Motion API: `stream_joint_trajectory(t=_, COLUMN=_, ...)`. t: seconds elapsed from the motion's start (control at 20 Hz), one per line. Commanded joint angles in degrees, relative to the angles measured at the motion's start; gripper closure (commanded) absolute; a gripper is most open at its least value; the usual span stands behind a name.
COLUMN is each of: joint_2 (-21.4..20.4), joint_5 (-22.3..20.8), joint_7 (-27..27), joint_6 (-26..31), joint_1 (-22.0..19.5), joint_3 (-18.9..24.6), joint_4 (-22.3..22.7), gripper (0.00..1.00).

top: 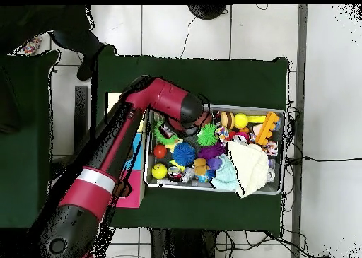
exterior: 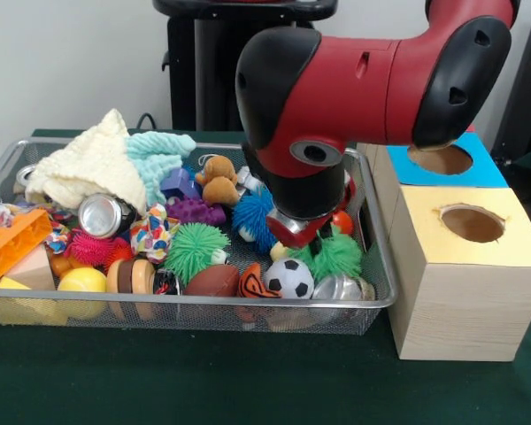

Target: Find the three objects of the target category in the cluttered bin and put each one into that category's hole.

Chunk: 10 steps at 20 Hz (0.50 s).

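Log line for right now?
arm: over bin, right end | gripper: low among spiky balls, state unclear | yellow box, blue box: beside bin

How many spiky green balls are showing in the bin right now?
2. One spiky green ball sits mid-bin beside the brown football; another green spiky ball lies under the arm, right of the soccer ball. Clutter may hide more.

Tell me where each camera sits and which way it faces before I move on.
Front view: across the table, angled down, facing the wire bin and wooden boxes; the red arm drops into the bin.
Overhead view: above, looking straight down at the bin; the whole arm stretches up from the bottom left.
Shared: bin, cream cloth, arm.
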Motion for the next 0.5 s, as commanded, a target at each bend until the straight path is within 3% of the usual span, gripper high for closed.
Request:
stream_joint_trajectory(t=0.05, joint_2=1.70, joint_5=-7.63, joint_7=15.26, joint_6=-13.17, joint_1=-2.04, joint_3=-2.83, joint_4=0.68, gripper=1.00)
stream_joint_trajectory(t=0.5, joint_2=3.75, joint_5=-13.49, joint_7=13.70, joint_6=-15.23, joint_1=-2.57, joint_3=-6.16, joint_4=0.78, gripper=1.00)
